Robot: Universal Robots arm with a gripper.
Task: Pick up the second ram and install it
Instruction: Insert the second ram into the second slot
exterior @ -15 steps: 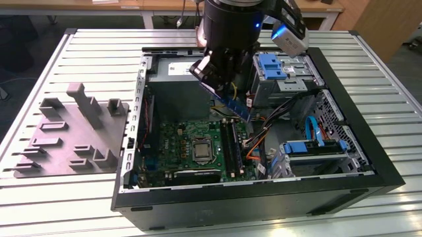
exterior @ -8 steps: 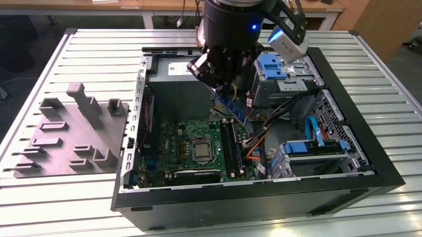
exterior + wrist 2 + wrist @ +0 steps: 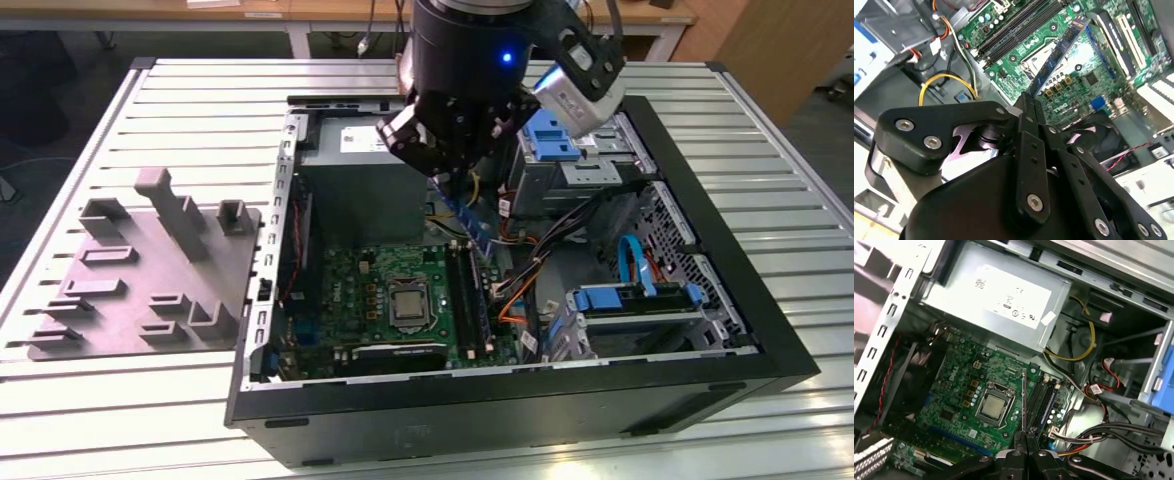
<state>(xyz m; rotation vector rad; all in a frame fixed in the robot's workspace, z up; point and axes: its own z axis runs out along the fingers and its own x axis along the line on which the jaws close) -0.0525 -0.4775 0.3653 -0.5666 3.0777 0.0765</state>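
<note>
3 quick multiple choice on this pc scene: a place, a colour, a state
1. Where is the grey fixture relative to the case? A) inside B) on the table, at the exterior view's left of it C) on top
2. Colour of the looped cable near the power supply? A) yellow B) purple C) white
3. The second ram is: A) flat on the table B) on the fixture C) in the gripper's shut jaws over the motherboard

B: it stands on the slats beside the case. A: the loop is yellow. C: the stick juts from the jaws above the board.
</note>
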